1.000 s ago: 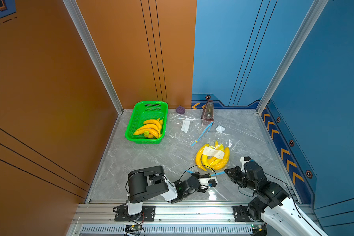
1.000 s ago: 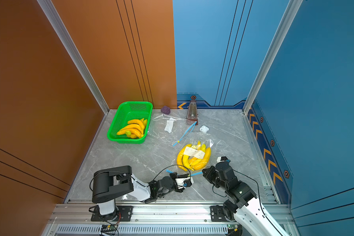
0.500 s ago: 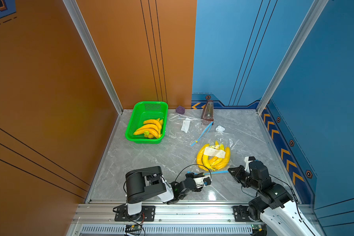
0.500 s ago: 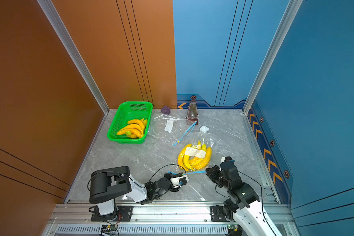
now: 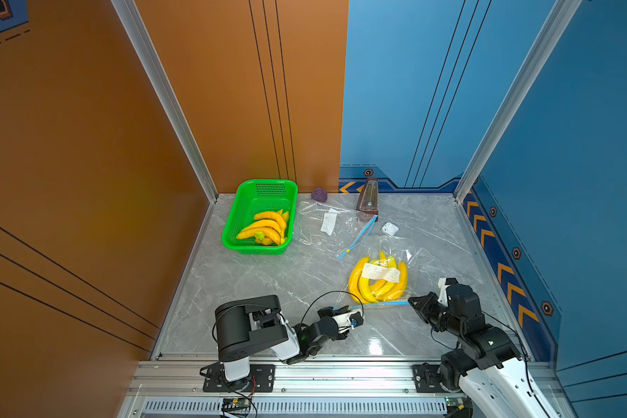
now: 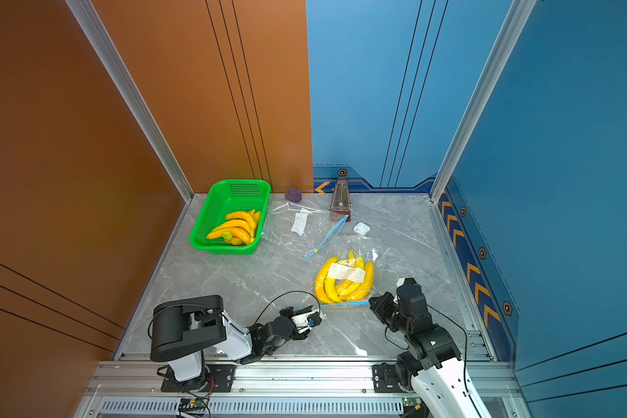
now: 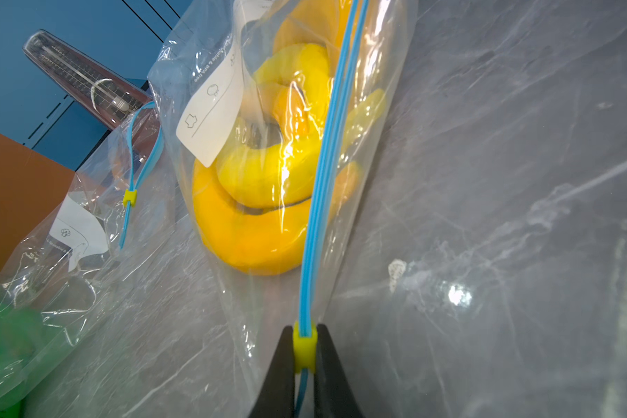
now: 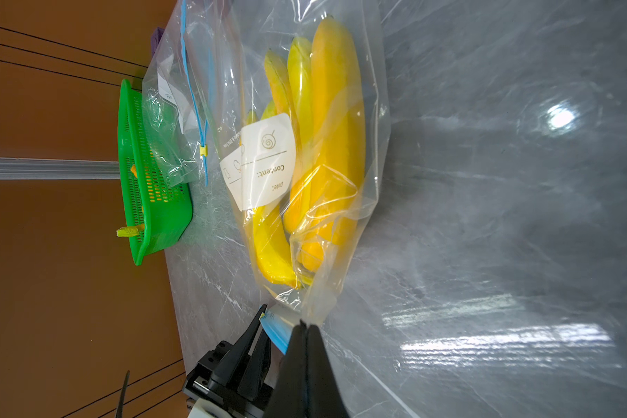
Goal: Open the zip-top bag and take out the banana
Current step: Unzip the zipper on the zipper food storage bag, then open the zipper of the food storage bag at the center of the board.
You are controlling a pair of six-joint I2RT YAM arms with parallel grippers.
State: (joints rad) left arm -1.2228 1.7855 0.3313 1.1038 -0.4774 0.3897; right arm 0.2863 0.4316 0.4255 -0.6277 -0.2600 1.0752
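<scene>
Left wrist view, closest in: the left pincer (image 7: 304, 331) is clenched on the small yellow slider (image 7: 304, 349) of the zip. The blue zip strip (image 7: 323, 181) runs straight away from it along the edge of the bag (image 7: 268, 289). Whether the two lips of that strip have parted I cannot tell. In the right wrist view, the right pincer (image 8: 306, 325) is pinched flat on the clear film at the other end of the strip. The bag's mouth is therefore stretched between the two arms, low over the bench (image 5: 268, 286). Just beyond that line, in both top views, lie the bananas (image 5: 373, 291), a yellow bunch fully inside the bag under a white label (image 5: 380, 272).

The film looks thin, floppy and slick. I judge it would slide out of a loose pinch, so the slider and the stiffer strip are the sound places to hold. The bunch looks smooth and firm, and is probably light. Once the mouth gapes, I would take a banana across its middle. I would expect the film to cling and drag along unless the other arm pins it.

Farther back lie a second bag (image 5: 312, 235), flat and empty, and a small white case (image 5: 390, 228). To the left of them is a green basket (image 5: 256, 249) holding more bananas. Against the back wall stand a metronome (image 5: 369, 195) and a purple cube (image 5: 319, 194).
</scene>
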